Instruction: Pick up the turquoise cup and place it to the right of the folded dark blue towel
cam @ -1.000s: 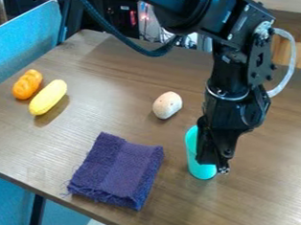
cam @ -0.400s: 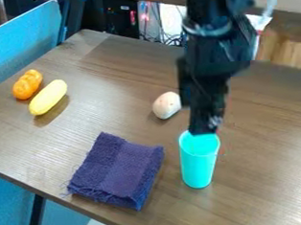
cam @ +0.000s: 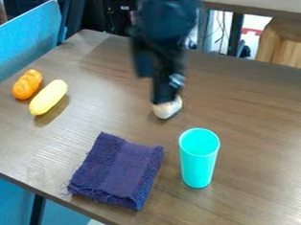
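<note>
The black gripper (cam: pixel 164 95) hangs from the top edge over the middle of the table, blurred, and overlaps the upper part of a pale egg-shaped object (cam: pixel 167 109). Whether it touches that object I cannot tell. A turquoise cup (cam: pixel 198 158) stands upright to the right of a folded purple cloth (cam: pixel 119 171). At the left lie a yellow oblong object (cam: pixel 48 97) and an orange lumpy one (cam: pixel 28 84), close side by side.
The brown wooden table (cam: pixel 264 141) has its front edge running from the left side down to the bottom. A blue panel (cam: pixel 22 44) borders its upper left. Cables and a wooden box (cam: pixel 287 42) are behind its far edge.
The gripper has moved from beside and over the cup up and left to the pale object. The cup stands slightly left of where it was at first, now fully exposed.
</note>
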You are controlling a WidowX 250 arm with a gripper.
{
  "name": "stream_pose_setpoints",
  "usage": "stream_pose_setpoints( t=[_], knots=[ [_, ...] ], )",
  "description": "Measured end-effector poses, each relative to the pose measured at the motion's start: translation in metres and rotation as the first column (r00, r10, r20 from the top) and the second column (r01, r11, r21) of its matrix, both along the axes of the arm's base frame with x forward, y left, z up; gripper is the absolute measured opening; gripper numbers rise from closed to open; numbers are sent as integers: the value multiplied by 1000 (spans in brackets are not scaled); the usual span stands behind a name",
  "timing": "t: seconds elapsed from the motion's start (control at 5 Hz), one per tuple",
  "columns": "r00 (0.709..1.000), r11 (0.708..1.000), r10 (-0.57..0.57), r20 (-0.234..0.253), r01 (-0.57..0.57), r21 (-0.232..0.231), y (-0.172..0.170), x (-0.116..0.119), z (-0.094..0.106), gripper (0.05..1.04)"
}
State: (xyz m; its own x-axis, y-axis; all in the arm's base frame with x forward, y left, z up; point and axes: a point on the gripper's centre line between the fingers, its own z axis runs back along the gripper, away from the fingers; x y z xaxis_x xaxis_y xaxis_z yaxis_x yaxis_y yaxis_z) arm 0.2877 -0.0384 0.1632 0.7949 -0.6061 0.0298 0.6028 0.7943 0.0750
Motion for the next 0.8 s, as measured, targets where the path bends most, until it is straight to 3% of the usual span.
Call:
stream_pose_setpoints(
  t=[0.2, 0.4, 0.6, 0.8],
  knots=[
    [963, 966, 257, -79, -257, 12, 52, 12, -25, 1001],
    [880, 884, 466, -87, -468, -2, 98, 26, -35, 1001],
    [813, 815, 578, -76, -580, -5, 147, 41, -38, 1001],
    [761, 762, 647, -41, -645, 47, 178, 44, -37, 1001]
  ],
)
